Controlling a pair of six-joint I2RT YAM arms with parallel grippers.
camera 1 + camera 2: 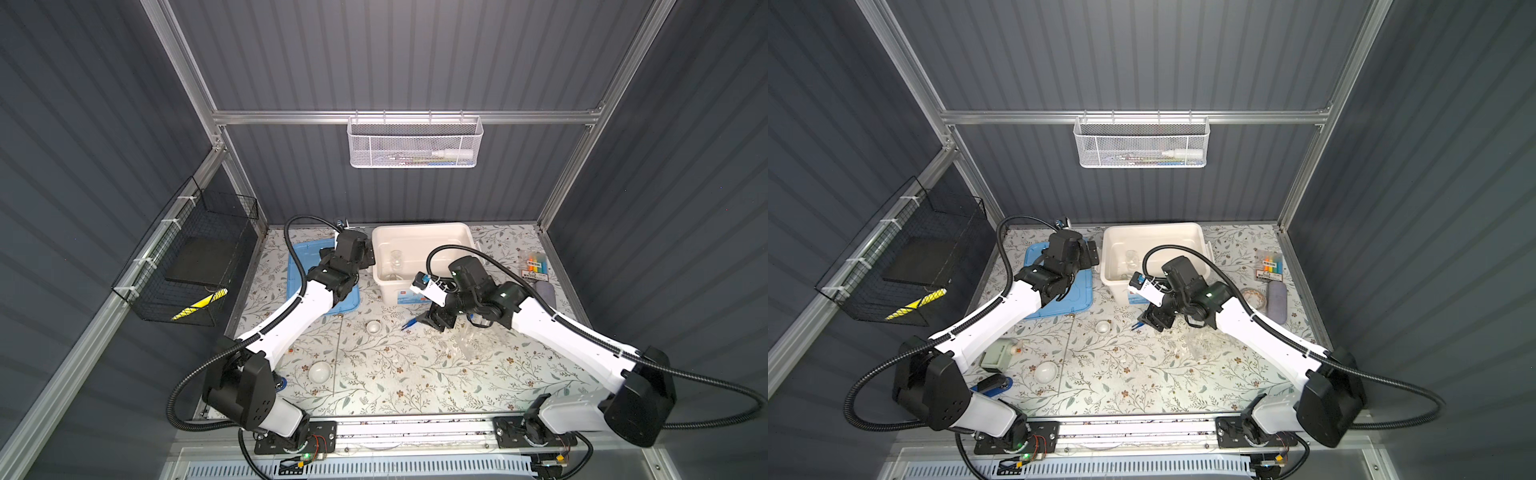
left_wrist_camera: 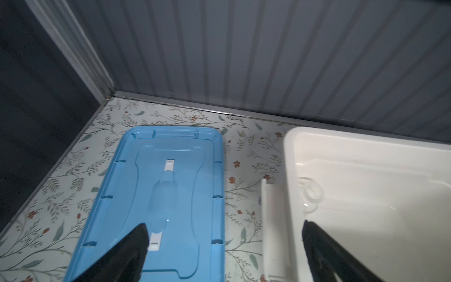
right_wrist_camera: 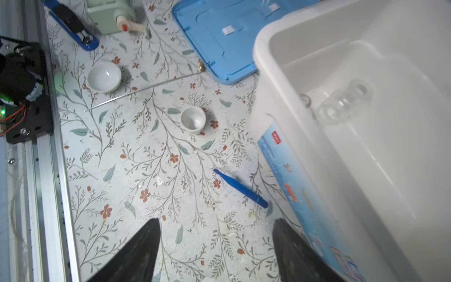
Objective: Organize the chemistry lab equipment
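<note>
A flower-patterned tabletop (image 1: pixel 395 374) is enclosed by grey ribbed walls (image 1: pixel 395 62); the left claw (image 2: pixel 224 223) and right claw (image 3: pixel 216 219) are spread open, empty.

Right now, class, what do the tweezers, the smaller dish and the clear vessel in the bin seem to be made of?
Tweezers: probably plastic, evenly blue and matt.
Smaller dish: perhaps glazed ceramic; white, softly shiny, thick rim.
Vessel: glass or clear plastic; see-through with bright glints.
</note>
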